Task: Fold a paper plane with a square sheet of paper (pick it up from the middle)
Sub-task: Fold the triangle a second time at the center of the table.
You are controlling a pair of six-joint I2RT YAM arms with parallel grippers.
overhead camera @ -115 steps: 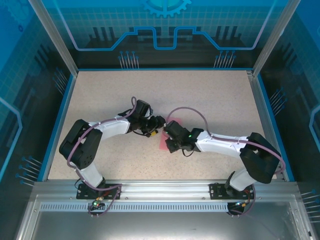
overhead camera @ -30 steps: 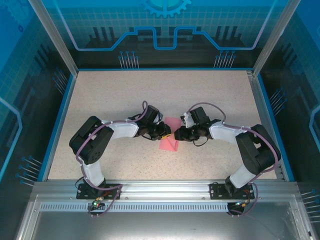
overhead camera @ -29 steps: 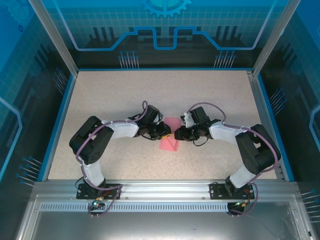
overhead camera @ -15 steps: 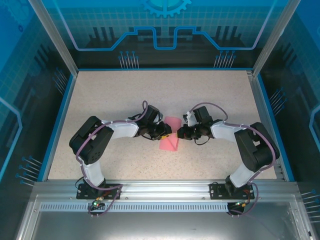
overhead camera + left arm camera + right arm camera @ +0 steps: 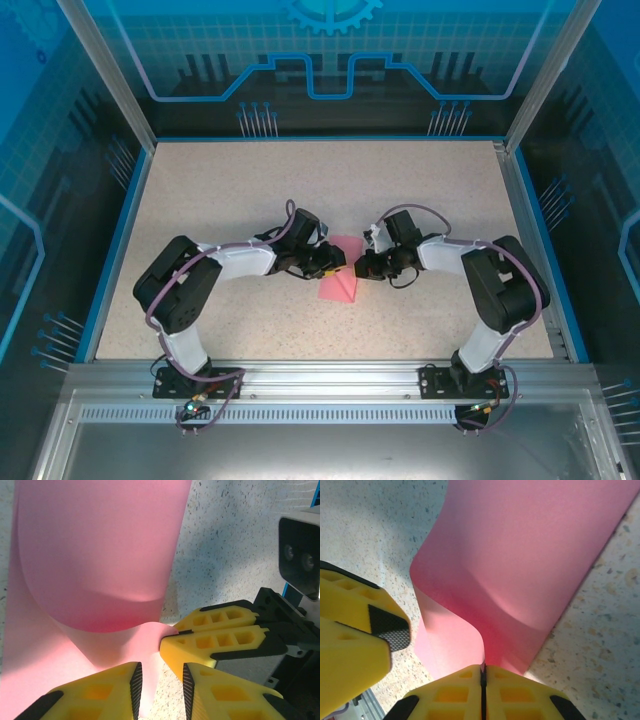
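Note:
The pink-red sheet of paper (image 5: pixel 339 286) lies mid-table, curled over on itself in a loose roll with no sharp crease. My right gripper (image 5: pixel 358 268) is shut on the lifted edge of the paper (image 5: pixel 520 555), its yellow fingertips (image 5: pixel 455 687) pressed together around it. My left gripper (image 5: pixel 334 267) faces it from the left and is open; a strip of the paper (image 5: pixel 100 555) lies on the table between its fingers (image 5: pixel 95 695). In the left wrist view the right gripper (image 5: pixel 167 632) pinches the paper's raised corner just ahead of my left gripper (image 5: pixel 160 690).
The speckled beige table (image 5: pixel 220 190) is bounded by a blue rim (image 5: pixel 112 250) and clear walls. Both arms reach inward, elbows out, meeting at the centre. The right arm's camera housing (image 5: pixel 300 550) sits close behind its fingers.
The right arm, earlier lying over the paper, has swung to its right side and its elbow has folded inward. The paper's edge is lifted and curled. The left arm has shifted to the right.

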